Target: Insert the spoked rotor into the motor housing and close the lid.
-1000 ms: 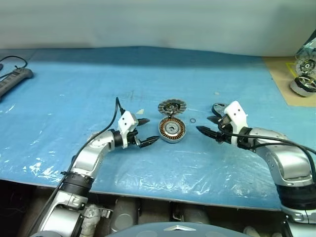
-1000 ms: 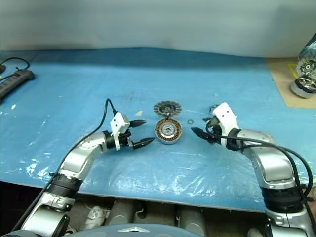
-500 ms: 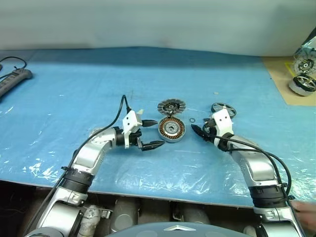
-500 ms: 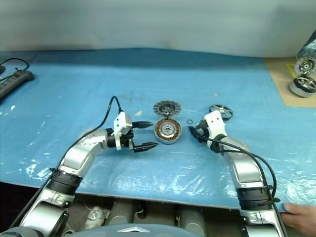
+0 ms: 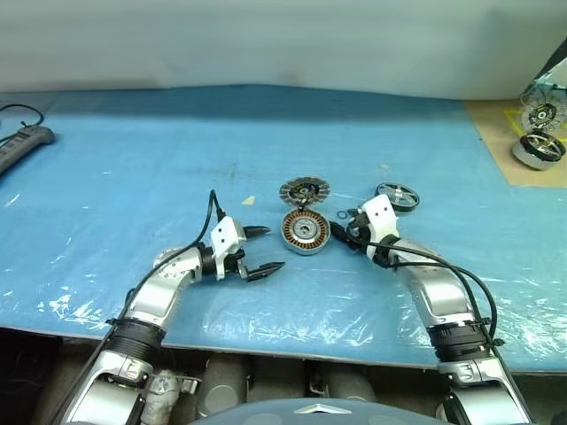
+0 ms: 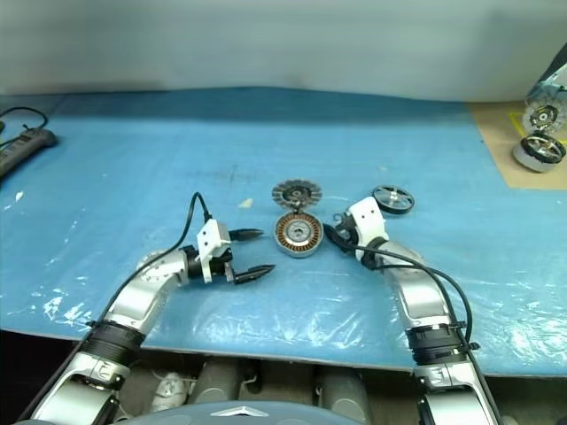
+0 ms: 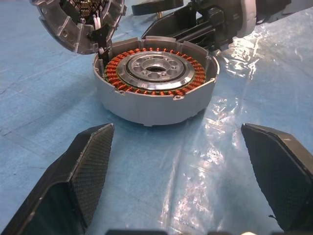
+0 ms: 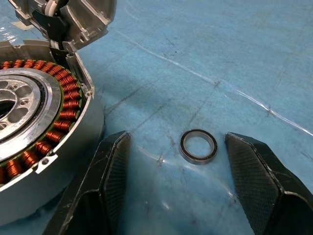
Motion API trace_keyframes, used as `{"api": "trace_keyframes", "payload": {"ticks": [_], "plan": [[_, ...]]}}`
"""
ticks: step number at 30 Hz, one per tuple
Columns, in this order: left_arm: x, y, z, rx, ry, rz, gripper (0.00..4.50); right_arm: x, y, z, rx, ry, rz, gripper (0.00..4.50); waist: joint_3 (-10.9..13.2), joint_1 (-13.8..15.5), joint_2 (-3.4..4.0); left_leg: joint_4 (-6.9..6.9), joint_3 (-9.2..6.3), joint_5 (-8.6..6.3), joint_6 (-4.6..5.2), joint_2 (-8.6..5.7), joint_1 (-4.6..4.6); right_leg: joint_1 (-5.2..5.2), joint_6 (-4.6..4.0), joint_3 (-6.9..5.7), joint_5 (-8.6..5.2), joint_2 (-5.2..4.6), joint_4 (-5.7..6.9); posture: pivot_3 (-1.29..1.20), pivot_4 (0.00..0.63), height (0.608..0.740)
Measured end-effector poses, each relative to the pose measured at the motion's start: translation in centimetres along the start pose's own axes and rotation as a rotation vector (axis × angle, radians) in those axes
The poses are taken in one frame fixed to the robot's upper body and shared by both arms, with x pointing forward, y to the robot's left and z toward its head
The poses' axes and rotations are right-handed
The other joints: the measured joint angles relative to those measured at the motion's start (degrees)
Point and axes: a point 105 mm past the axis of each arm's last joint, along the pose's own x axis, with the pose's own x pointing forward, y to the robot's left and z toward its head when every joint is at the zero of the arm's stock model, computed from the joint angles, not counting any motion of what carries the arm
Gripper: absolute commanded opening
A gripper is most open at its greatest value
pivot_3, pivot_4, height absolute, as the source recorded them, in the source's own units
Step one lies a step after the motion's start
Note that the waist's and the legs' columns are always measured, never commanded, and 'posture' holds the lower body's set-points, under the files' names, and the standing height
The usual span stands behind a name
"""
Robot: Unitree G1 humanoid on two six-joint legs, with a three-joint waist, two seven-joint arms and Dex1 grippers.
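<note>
The right gripper (image 8: 171, 183) has swung in and down, its jaws now wide around a small thin metal washer (image 8: 198, 146) beside the round grey motor housing with copper windings (image 5: 306, 231) — not the dark spoked rotor (image 5: 397, 197), just behind it. The left gripper (image 5: 262, 250), wide open and empty, sits before the housing, whose ribbed silver lid (image 5: 305, 189) lies touching its far edge — so insertion hasn't started.

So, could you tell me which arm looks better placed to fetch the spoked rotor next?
Probably the right. The spoked rotor lies just beyond the right gripper, whose fingers are open. The left gripper sits to the left of the motor housing.
</note>
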Motion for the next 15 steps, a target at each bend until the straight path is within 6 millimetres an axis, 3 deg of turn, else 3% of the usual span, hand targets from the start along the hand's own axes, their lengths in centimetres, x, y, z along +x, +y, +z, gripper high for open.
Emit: {"api": "trace_keyframes", "payload": {"ticks": [9,15], "plan": [[0.1,-0.1,-1.0,-0.088,-0.022,0.194,4.5,0.4,0.1,0.0,-0.04,-0.011,-0.005,3.25,0.0,0.0,-0.01,0.04,0.0,0.02,0.05,0.02,0.01,0.01,-0.01,0.0,0.0,0.0,0.02,0.0,0.15,0.74],[-0.1,0.1,-0.5,-0.14,-0.01,0.256,4.5,0.6,0.9,0.0,-0.048,-0.016,-0.003,3.25,0.0,-0.1,-0.01,0.04,0.0,-0.07,-0.12,0.02,0.14,0.12,-0.01,0.0,0.0,0.0,0.02,0.0,0.15,0.74]]}}
